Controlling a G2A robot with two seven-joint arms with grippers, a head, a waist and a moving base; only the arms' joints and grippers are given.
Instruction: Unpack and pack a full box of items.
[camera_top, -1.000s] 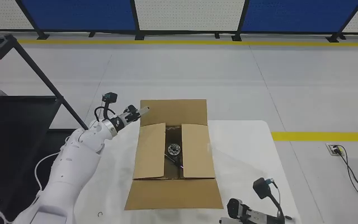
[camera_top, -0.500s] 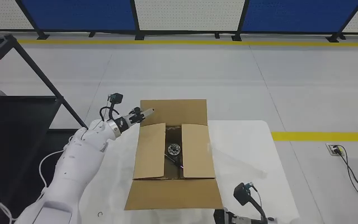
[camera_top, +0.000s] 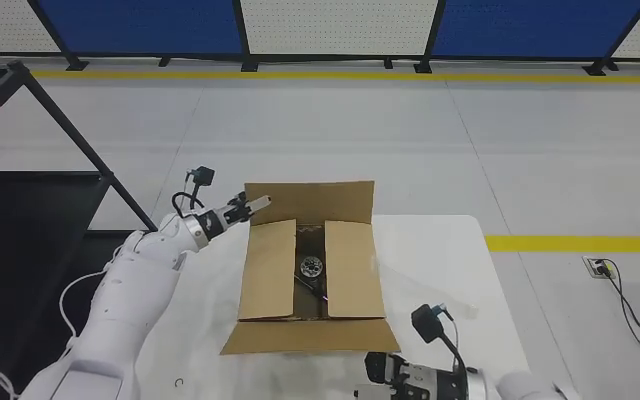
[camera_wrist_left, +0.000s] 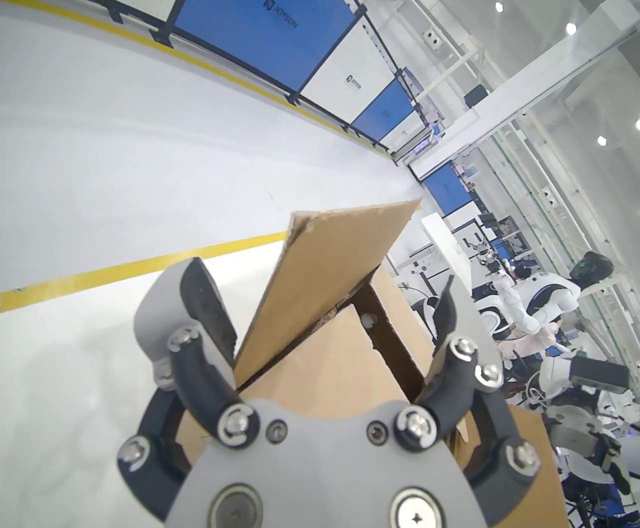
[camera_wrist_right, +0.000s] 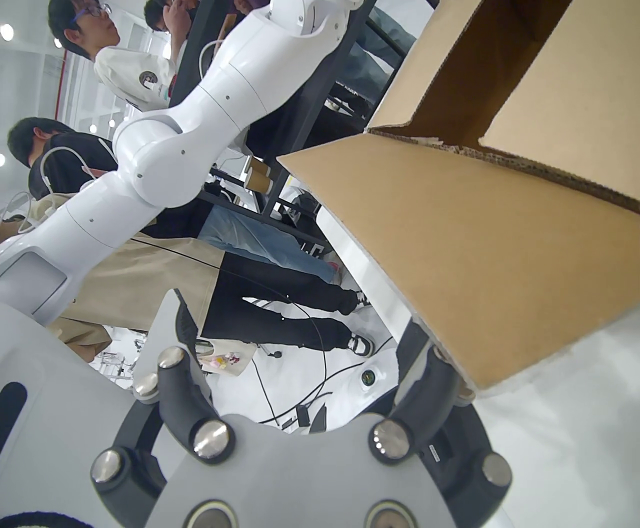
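Far flap (camera_top: 310, 200) newly upright; white table (camera_top: 440, 270)

Robotics test hall: blue-and-white partition panels (camera_top: 140, 25) fence a pale floor (camera_top: 350, 130) marked with yellow line (camera_top: 560, 243); further white robots (camera_wrist_left: 542, 300) stand at workstations

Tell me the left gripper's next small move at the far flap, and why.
Probably shut the left gripper on the far flap. Its fingers stand open with the flap's corner edge between them, so nothing is held yet, and the flap stands tilted up from the box.
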